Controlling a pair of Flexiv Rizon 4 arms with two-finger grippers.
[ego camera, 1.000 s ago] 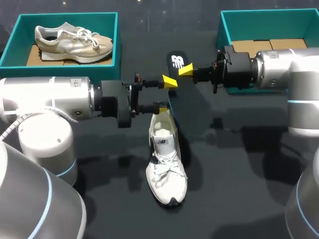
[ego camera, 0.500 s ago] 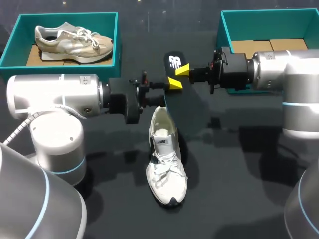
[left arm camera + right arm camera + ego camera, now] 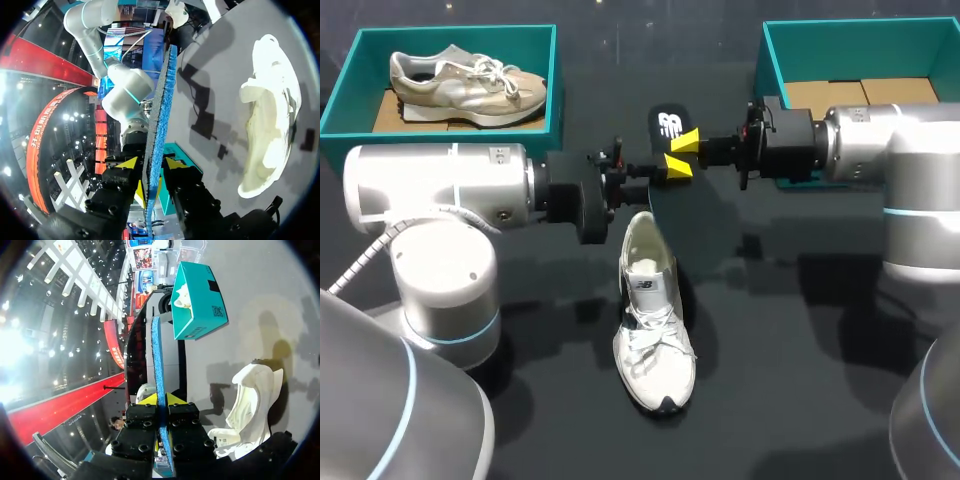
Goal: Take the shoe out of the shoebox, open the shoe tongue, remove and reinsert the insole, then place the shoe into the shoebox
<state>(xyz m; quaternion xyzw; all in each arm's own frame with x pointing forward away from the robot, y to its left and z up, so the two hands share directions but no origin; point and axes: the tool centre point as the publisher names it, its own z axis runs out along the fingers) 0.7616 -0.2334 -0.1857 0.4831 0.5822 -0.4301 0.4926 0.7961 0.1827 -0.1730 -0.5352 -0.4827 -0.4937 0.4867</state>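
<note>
Change: the left arm has swung in from the side. Its left claw, spread wide a second ago, has narrowed and closed in on the insole. The right arm has barely shifted.
Insole: dark, held flat above the tabletop, just beyond the heel of the white shoe.
Right claw: nearly closed, both yellow tips pinching the insole's thin edge between them.
Left claw, wrist view: one yellow tip on each side of the blue-edged insole, the pads seemingly pressed against it.
White shoe: flat on the tabletop, outside both boxes, toe pointing towards the robot, heel opening under the claws.
Left shoebox: teal, at the far left, with a beige shoe lying inside.
Right shoebox: teal, at the far right, partly behind the right arm.
</note>
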